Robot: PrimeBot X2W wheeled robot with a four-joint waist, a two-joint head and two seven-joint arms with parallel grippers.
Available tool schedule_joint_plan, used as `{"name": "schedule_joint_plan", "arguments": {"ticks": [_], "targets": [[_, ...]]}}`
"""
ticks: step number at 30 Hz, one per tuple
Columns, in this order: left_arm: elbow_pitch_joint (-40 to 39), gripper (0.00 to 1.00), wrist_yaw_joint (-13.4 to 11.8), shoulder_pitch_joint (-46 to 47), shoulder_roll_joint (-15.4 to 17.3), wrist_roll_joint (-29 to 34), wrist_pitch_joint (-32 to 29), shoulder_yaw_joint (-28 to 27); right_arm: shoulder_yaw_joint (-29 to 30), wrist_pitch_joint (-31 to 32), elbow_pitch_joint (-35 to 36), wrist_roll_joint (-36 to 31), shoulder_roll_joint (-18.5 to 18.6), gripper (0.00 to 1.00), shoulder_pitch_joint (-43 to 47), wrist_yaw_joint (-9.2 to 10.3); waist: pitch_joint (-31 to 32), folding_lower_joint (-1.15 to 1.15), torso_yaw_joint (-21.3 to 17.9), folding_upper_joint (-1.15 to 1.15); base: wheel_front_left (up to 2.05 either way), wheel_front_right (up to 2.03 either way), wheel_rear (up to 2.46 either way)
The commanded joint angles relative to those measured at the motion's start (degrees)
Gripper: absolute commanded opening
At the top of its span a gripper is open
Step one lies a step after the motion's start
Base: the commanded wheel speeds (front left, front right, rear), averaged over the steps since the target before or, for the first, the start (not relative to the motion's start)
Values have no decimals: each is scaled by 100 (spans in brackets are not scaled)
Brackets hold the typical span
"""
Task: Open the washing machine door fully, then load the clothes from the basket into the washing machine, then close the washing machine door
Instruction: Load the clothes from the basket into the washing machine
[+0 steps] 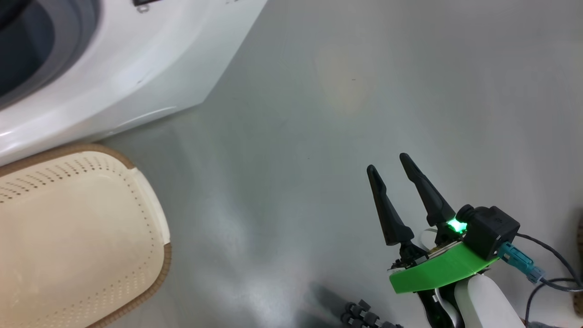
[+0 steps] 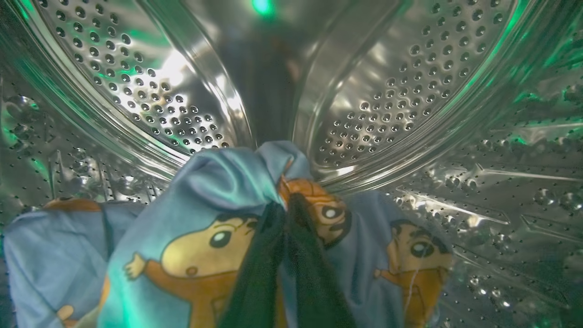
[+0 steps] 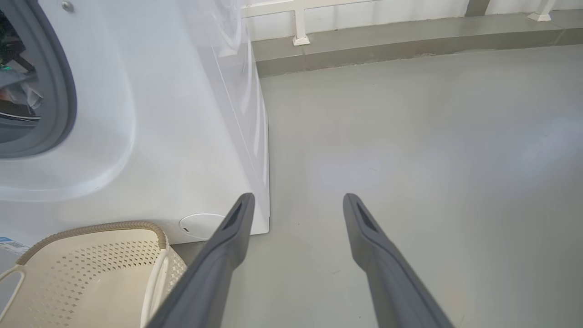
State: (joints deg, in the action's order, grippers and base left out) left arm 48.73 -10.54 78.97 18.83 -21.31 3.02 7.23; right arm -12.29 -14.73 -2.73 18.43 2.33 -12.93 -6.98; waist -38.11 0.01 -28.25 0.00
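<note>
The clothes (image 2: 214,218), light blue fabric printed with cartoon figures, lie inside the washing machine (image 1: 136,68). They rest in a heap on the perforated wall of the drum (image 2: 387,91), short of its rear wall. The left gripper (image 2: 286,205) is inside the drum with them. Its two fingers are clenched together on a bunched fold at the top of the heap, so we read this as a grasp on the clothes.

We judge the step in hand to be the deposit of this load.

1. We part the fingers fully before any retreat, so that no fold rides out with them.
2. We retract straight back along the finger axis and keep the fingers clear of the grey gasket (image 3: 63,91).
3. We check that no sleeve or hem trails toward the front edge of the drum, where the washing machine door would trap it.

The basket (image 1: 91,182) stands on the floor (image 1: 364,68), close against the front lower edge of the washing machine, and its inside looks bare. The right gripper (image 1: 387,163) hangs over open floor, well apart from the basket, fingers spread and grasping nothing.
</note>
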Motion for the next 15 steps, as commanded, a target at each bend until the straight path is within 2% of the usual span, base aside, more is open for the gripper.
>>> {"name": "schedule_joint_plan", "arguments": {"ticks": [1,10,15], "targets": [[-49,0,38,270,275,84,85,-4,-138,-27,139,98,54,100,151,-51,-111,-1,-110,0,0,0,0],[178,0,137,844,444,122,881,-31,-211,-27,195,169,54,100,146,-51,-311,-1,-204,0,0,0,0],[460,0,106,917,459,218,919,73,-242,-27,194,171,54,100,128,-51,-344,-1,-215,0,0,0,0]]}}
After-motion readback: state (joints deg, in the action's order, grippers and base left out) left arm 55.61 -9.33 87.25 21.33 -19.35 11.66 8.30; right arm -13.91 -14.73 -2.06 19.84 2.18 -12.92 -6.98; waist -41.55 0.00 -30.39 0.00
